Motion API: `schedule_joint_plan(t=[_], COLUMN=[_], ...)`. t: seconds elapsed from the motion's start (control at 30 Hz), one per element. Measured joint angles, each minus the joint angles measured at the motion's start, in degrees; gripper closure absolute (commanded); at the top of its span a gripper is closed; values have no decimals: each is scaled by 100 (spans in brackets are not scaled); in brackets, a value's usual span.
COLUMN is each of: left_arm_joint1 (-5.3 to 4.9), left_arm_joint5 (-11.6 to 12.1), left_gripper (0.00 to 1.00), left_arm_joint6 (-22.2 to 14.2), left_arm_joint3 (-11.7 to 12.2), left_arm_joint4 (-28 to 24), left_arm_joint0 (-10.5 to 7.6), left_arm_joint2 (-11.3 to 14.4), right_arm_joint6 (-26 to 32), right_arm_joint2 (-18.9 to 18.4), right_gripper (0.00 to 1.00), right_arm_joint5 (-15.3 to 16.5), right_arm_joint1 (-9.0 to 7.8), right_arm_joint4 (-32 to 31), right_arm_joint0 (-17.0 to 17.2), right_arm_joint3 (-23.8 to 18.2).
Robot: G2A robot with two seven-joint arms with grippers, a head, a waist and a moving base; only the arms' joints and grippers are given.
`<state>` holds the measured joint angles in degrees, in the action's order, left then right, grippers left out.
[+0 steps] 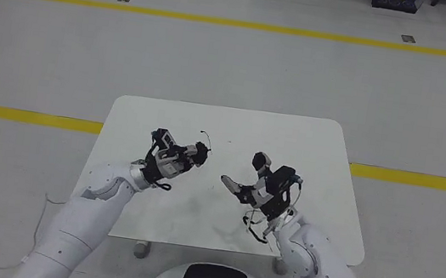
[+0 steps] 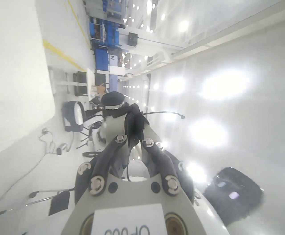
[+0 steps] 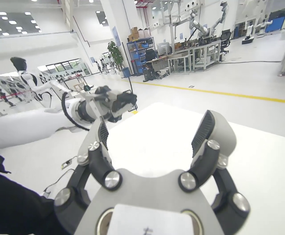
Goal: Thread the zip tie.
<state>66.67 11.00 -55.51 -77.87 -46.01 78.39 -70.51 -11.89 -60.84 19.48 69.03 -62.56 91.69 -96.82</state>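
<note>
In the top view, the left gripper (image 1: 201,151) hangs above the white table (image 1: 292,136), left of its middle, with its fingers pressed together on a zip tie (image 1: 207,139). The tie is a thin black strand that rises from the fingertips and bends over in a short hook toward the far edge of the table. It is clear of the tabletop. The right gripper (image 1: 244,171) hangs near it above the middle of the table, with its fingers spread wide. It is close to the tie but apart from it.

In the left wrist view, the left gripper (image 2: 134,118) has its dark fingertips meeting on one end of the zip tie (image 2: 164,112). From there the tie runs out as a slim, slightly arched black strip. It ends in a small blocky head (image 2: 183,117) that hangs free in the air.

In the right wrist view, the right gripper (image 3: 153,131) stands open over the table (image 3: 169,113), and nothing lies between its ribbed black pads (image 3: 203,131). Beyond it, off the far table corner, the left gripper (image 3: 127,101) is shut. A fine dark line stands up by its tip, though whether that line is the tie cannot be told here.
</note>
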Motion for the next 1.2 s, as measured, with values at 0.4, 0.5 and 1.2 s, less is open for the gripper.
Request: schedule_joint_plan(t=[0.4, 0.5, 1.2], left_arm_joint1=[26, 47, 104], left_arm_joint5=[-449, -775, -1482], left_gripper=[100, 100, 100], left_arm_joint6=[88, -48, 57], left_arm_joint3=[30, 90, 53], left_arm_joint4=[-37, -811, -1969], left_arm_joint0=[22, 24, 52], left_arm_joint2=[3, -13, 96], right_arm_joint6=[-679, -1063, -1612], right_arm_joint2=[46, 126, 502], right_gripper=[0, 0, 0], right_arm_joint5=[-3, -68, -574], right_arm_joint1=[-10, -11, 45], right_arm_joint4=[-738, -1264, -2472], right_arm_joint0=[-66, -86, -314], right_arm_joint3=[16, 91, 317])
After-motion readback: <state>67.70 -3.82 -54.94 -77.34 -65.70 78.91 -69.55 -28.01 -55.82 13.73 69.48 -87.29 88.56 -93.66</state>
